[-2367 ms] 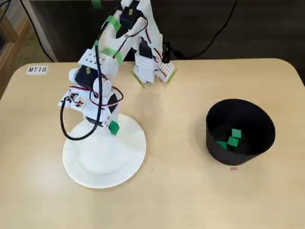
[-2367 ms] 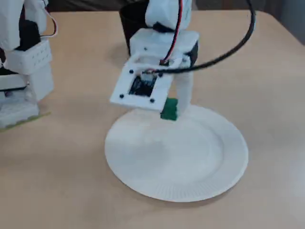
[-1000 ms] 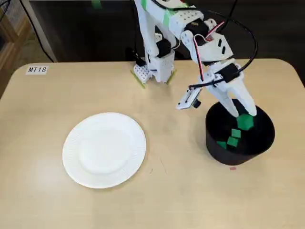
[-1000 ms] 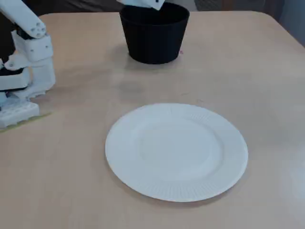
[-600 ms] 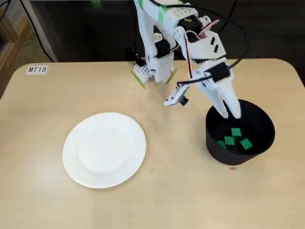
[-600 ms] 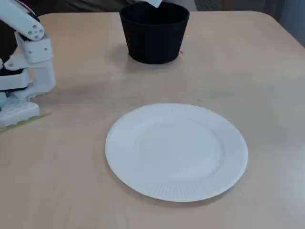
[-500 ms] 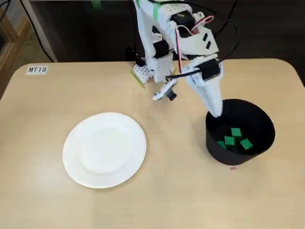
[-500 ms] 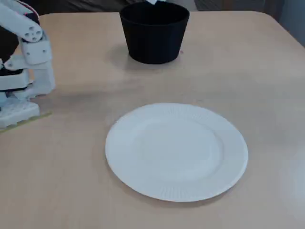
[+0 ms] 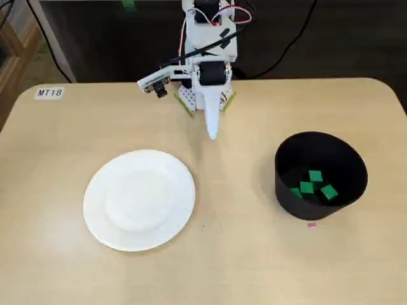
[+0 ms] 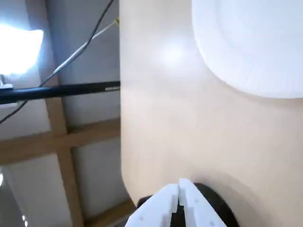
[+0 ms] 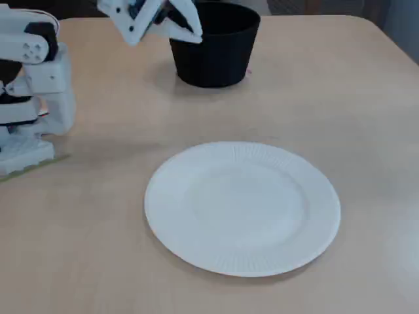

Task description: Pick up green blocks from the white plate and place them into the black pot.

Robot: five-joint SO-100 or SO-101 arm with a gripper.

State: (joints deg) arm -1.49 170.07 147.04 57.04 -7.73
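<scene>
Four small green blocks [image 9: 308, 187] lie on the floor of the round black pot [image 9: 289, 204]. The white paper plate [image 9: 138, 200], well left of the pot in the top fixed view, shows none. White two-finger hand [image 9: 213, 130] hangs over the beige desk [image 9: 254, 267] up-left of the pot, clear of its rim, fingers [image 10: 161, 208] pressed together, nothing between them. Judged: transfer likely complete. Best course: park the arm without swinging across the pot
</scene>
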